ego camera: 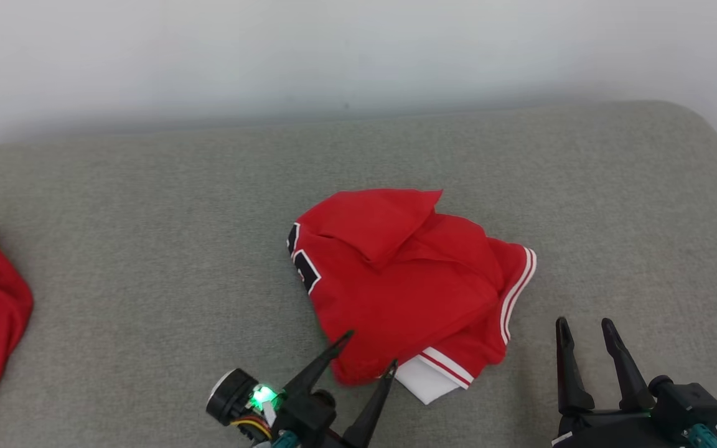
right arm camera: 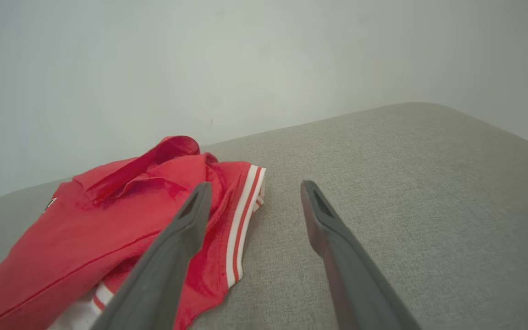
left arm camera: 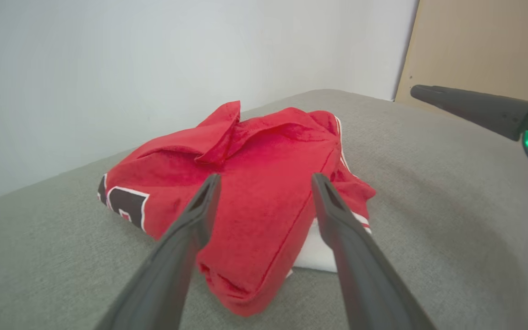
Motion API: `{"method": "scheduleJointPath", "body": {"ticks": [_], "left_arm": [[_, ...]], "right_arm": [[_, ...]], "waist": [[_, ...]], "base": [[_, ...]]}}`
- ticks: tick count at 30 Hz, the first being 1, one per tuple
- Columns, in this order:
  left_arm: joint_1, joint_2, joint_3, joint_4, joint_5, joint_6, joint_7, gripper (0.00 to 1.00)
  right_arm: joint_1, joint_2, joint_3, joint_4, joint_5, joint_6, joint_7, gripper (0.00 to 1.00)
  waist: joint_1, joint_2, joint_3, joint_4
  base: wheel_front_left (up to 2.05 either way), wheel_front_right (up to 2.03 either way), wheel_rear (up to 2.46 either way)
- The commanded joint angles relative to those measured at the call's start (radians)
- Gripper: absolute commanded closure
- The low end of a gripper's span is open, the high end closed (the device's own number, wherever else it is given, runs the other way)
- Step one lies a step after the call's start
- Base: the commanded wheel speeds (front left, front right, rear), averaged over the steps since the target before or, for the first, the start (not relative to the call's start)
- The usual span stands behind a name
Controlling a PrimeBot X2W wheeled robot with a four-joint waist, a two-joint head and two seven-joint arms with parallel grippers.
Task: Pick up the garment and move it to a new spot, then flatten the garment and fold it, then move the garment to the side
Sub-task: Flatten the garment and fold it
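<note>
Left tool (ego camera: pixel 371 349), wide open and empty, frames the garment's (ego camera: pixel 408 280) near corner.

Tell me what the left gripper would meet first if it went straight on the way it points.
The open left gripper would most likely meet the wall behind the crumpled red fabric jersey with white striped trim, lying on the grey upholstered cushion; the remaining gap is unclear.

the left gripper (ego camera: pixel 371 350) is seen at the lower middle of the head view, jaws spread wide, fingers angled up and to the right. the right gripper (ego camera: pixel 584 322) is seen at the lower right, jaws likewise spread, fingers pointed straight up.
</note>
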State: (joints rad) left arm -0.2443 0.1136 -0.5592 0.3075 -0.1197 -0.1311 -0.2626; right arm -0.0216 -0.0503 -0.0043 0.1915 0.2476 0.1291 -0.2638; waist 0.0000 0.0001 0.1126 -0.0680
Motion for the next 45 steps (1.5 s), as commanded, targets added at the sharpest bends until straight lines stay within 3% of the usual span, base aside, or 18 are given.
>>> {"method": "scheduleJointPath", "body": {"ticks": [1, 14, 15, 16, 17, 25, 35, 45], "left_arm": [[-0.035, 0.012, -0.027, 0.037, 0.003, 0.001, -0.004, 0.00], [-0.191, 0.016, -0.100, 0.321, 0.070, 0.002, -0.004, 0.00], [-0.200, 0.013, -0.095, 0.341, 0.069, 0.003, -0.004, 0.16], [-0.212, 0.008, -0.092, 0.356, 0.066, 0.003, -0.004, 0.82], [-0.219, 0.001, -0.086, 0.363, 0.057, 0.003, -0.004, 1.00], [-0.212, -0.030, -0.045, 0.256, 0.011, 0.002, -0.004, 1.00], [-0.041, -0.040, 0.153, 0.022, -0.093, 0.004, -0.004, 1.00], [0.158, -0.058, 0.267, 0.035, -0.101, 0.002, -0.004, 1.00]], "right_arm": [[-0.014, 0.000, 0.004, 0.004, 0.010, 0.003, -0.001, 0.00], [-0.039, 0.000, 0.020, 0.016, 0.022, 0.003, -0.001, 0.00], [-0.039, 0.000, 0.020, 0.015, 0.022, 0.003, -0.001, 0.00], [-0.036, 0.000, 0.020, 0.014, 0.021, 0.003, -0.001, 0.00], [-0.034, 0.000, 0.017, 0.013, 0.023, 0.003, -0.001, 0.00], [-0.014, 0.000, 0.009, 0.011, 0.031, 0.003, -0.001, 0.00], [0.002, 0.000, 0.019, 0.032, 0.022, 0.003, -0.001, 0.00], [0.012, 0.000, 0.020, 0.059, 0.010, 0.003, -0.001, 0.00]], "waist": [[0.0000, -0.0001, 0.026, -0.038], [0.0000, -0.0001, 0.054, -0.109], [0.0000, -0.0001, 0.055, -0.111], [0.0000, -0.0001, 0.056, -0.112], [0.0000, -0.0001, 0.057, -0.113], [0.0000, -0.0001, 0.050, -0.059], [0.0000, -0.0001, 0.021, 0.079], [0.0000, -0.0001, 0.002, 0.133]], "base": [[0.00, 0.00, 0.00], [0.00, 0.00, 0.00], [0.00, 0.00, 0.00], [0.00, 0.00, 0.00], [0.00, 0.00, 0.00], [0.00, 0.00, 0.00], [0.00, 0.00, 0.00], [0.00, 0.00, 0.00]]}}
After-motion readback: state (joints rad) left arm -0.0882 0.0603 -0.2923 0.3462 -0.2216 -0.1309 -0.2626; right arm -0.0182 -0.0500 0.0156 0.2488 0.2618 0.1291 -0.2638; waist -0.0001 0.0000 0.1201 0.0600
